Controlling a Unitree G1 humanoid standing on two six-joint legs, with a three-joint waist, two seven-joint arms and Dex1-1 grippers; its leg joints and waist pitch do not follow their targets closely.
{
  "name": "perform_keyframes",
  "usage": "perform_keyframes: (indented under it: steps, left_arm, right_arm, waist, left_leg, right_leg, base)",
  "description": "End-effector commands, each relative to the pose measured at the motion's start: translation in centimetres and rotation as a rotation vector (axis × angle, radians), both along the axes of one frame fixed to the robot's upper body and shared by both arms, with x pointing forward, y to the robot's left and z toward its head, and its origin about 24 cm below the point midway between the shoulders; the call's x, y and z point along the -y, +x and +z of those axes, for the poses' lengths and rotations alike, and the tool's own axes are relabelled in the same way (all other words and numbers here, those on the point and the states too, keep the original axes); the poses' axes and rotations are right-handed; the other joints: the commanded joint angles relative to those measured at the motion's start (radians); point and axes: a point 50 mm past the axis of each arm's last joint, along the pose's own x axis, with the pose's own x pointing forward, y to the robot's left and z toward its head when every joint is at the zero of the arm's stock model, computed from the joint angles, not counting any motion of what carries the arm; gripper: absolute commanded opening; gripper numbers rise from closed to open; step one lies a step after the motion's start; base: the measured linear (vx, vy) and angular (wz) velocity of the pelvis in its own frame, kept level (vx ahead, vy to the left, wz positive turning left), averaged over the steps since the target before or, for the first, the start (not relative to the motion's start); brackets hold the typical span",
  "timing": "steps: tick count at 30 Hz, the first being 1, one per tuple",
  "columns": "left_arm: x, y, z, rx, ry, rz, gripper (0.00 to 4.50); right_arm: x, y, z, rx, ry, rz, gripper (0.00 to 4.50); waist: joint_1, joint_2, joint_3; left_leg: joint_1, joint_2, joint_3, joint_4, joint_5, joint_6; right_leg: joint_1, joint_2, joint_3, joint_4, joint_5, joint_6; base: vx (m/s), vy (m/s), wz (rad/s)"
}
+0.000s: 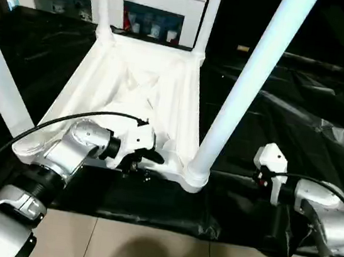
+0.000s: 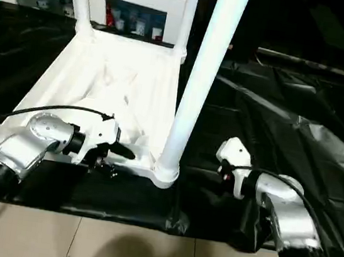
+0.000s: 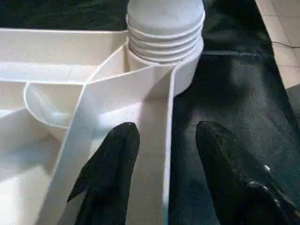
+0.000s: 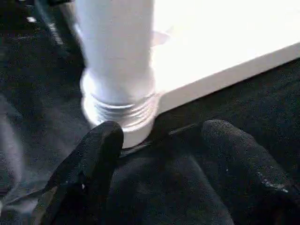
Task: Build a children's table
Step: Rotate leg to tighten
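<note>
Two claws sit at the near edge of the black cloth (image 1: 300, 120). The left claw (image 3: 161, 154) is partly closed over the near wall of the upside-down white table (image 1: 145, 93), one finger (image 3: 112, 164) inside, the other outside on the cloth. The right claw (image 4: 159, 154) is open and holds nothing, close to the near right leg (image 1: 248, 81), at 3 o'clock from it. Farther back, two more legs stand up in the table's corners; a third is at the near left corner.
</note>
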Motion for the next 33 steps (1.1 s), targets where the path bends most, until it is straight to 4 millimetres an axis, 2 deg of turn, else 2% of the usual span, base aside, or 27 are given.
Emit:
perform_keyframes:
  steps: [1,3,12,13,17,18,21,22,25,26,27,28,29,31,33]
  left_arm:
    - [0.2,-0.1,-0.2,-0.006,0.011,-0.019,2.18]
    - [0.2,-0.1,-0.2,-0.01,0.014,-0.021,1.87]
    - [0.4,0.3,-0.3,-0.003,0.032,-0.014,1.27]
    - [0.4,0.3,-0.4,-0.003,0.037,-0.012,1.05]
    - [0.4,0.3,-0.6,0.003,0.053,-0.011,0.8]
    - [0.3,0.3,-0.7,0.003,0.061,0.001,0.61]
    - [0.0,0.5,-0.9,0.002,0.087,0.03,0.53]
    - [-0.3,0.8,-1.1,0.001,0.106,0.086,0.35]
    - [0.0,1.0,-1.1,-0.006,0.056,0.156,0.13]
    - [0.2,0.9,-1.0,-0.012,0.036,0.175,0.13]
    - [0.2,0.9,-1.0,-0.012,0.036,0.175,0.11]
    - [0.6,0.7,-1.1,-0.02,0.021,0.176,0.05]
    - [0.9,0.5,-1.2,-0.024,0.011,0.18,0.02]
    - [1.1,0.4,-1.3,-0.027,0.003,0.186,0.0]
    - [1.5,0.2,-1.4,-0.029,-0.019,0.18,0.0]
  right_arm:
    - [0.3,-0.1,0.3,0.0,-0.014,0.008,3.14]
    - [0.4,-0.4,0.3,-0.003,-0.026,0.015,3.14]
    - [0.3,-0.4,0.5,-0.001,-0.028,0.007,3.14]
    - [0.3,-0.5,0.5,0.0,-0.032,0.01,3.14]
    - [0.2,-0.4,0.5,0.004,-0.034,0.009,3.14]
    - [0.2,-0.4,0.6,0.007,-0.032,0.007,3.14]
    - [0.1,-0.3,0.7,0.011,-0.016,-0.003,3.14]
    - [0.1,-0.2,0.7,0.016,-0.009,-0.011,3.14]
    - [0.4,-0.2,0.7,0.017,0.016,-0.036,3.14]
    - [0.5,-0.1,0.7,0.01,0.039,-0.051,3.14]
    - [0.5,-0.1,0.7,0.01,0.039,-0.051,3.14]
    - [0.6,0.0,0.6,0.005,0.056,-0.072,3.42]
    - [0.5,0.1,0.5,-0.002,0.07,-0.079,3.48]
    - [0.5,0.1,0.4,-0.011,0.084,-0.081,3.6]
    - [0.1,0.2,0.1,-0.01,0.082,-0.079,3.76]
  waist:
    - [0.002,0.013,-0.06]
    - [0.001,0.013,-0.06]
    - [0.001,0.016,-0.061]
    - [0.001,0.017,-0.061]
    - [0.001,0.016,-0.061]
    - [0.001,0.016,-0.061]
    - [0.001,0.017,-0.06]
    - [0.001,0.018,-0.059]
    - [0.001,0.016,-0.055]
    - [0.001,0.019,-0.055]
    - [-0.001,0.017,-0.055]
    - [-0.005,0.015,-0.056]
    - [-0.009,0.015,-0.056]
    - [-0.013,0.013,-0.057]
    - [-0.019,0.013,-0.06]
  left_leg:
    - [0.02,0.016,-0.007,-0.07,-0.284,0.005]
    - [0.019,0.016,-0.008,-0.07,-0.283,0.001]
    - [0.02,0.015,-0.007,-0.068,-0.27,0.004]
    - [0.019,0.014,-0.008,-0.068,-0.272,0.004]
    - [0.019,0.015,-0.008,-0.068,-0.274,0.003]
    - [0.019,0.014,-0.008,-0.068,-0.272,0.004]
    - [0.02,0.014,-0.008,-0.068,-0.285,0.002]
    - [0.02,0.015,-0.009,-0.07,-0.292,-0.001]
    - [0.023,0.014,-0.01,-0.071,-0.333,-0.007]
    - [0.022,0.015,-0.011,-0.073,-0.336,-0.01]
    - [0.02,0.015,-0.012,-0.073,-0.335,-0.009]
    - [0.013,0.014,-0.016,-0.075,-0.321,-0.012]
    - [0.009,0.013,-0.017,-0.076,-0.312,-0.01]
    - [0.013,0.012,-0.013,-0.072,-0.305,-0.003]
    - [0.01,0.011,-0.012,-0.068,-0.272,0.011]
  right_leg:
    - [0.038,-0.043,0.022,-0.077,-0.166,-0.217]
    - [0.04,-0.043,0.022,-0.076,-0.164,-0.218]
    - [0.041,-0.042,0.021,-0.076,-0.144,-0.223]
    - [0.041,-0.042,0.021,-0.076,-0.147,-0.222]
    - [0.042,-0.043,0.022,-0.076,-0.147,-0.222]
    - [0.042,-0.042,0.022,-0.076,-0.145,-0.223]
    - [0.04,-0.043,0.022,-0.078,-0.172,-0.217]
    - [0.04,-0.043,0.022,-0.08,-0.189,-0.213]
    - [0.037,-0.046,0.022,-0.088,-0.271,-0.2]
    - [0.037,-0.047,0.022,-0.089,-0.292,-0.194]
    - [0.037,-0.047,0.022,-0.09,-0.296,-0.192]
    - [0.044,-0.048,0.02,-0.087,-0.293,-0.185]
    - [0.045,-0.046,0.018,-0.087,-0.292,-0.179]
    - [0.041,-0.044,0.019,-0.09,-0.28,-0.183]
    - [0.043,-0.042,0.019,-0.085,-0.227,-0.199]
  base:
    - [0.0,0.0,0.0]
    - [0.0,0.0,0.0]
    - [0.0,0.0,0.0]
    - [0.0,0.0,0.0]
    - [0.0,0.0,0.0]
    - [0.0,0.0,0.0]
    - [0.0,0.0,0.0]
    - [0.0,0.0,0.0]
    - [0.0,0.0,0.0]
    - [0.0,0.0,0.0]
    - [0.0,0.0,0.0]
    - [0.0,0.0,0.0]
    - [0.0,0.0,0.0]
    - [0.0,0.0,0.0]
    - [0.0,0.0,0.0]
